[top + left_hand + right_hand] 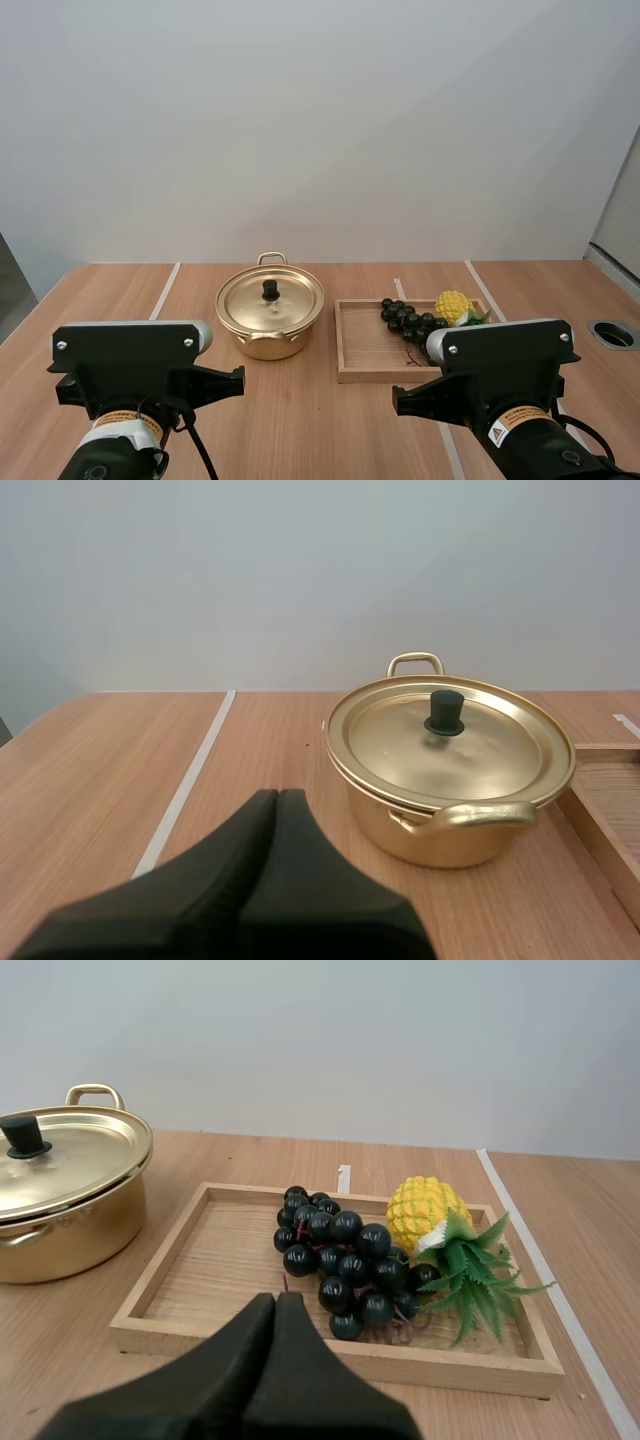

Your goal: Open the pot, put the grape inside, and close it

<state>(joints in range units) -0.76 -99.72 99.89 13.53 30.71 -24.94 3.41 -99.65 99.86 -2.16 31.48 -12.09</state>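
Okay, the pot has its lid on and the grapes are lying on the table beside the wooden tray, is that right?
Not quite: the grapes lie inside the wooden tray, beside a small pineapple, as the right wrist view shows. The pot does have its lid on.

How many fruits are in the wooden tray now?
2, both in the wooden tray: the bunch of grapes on the side nearer the pot, the pineapple touching it on the far side. Something small could hide behind them.
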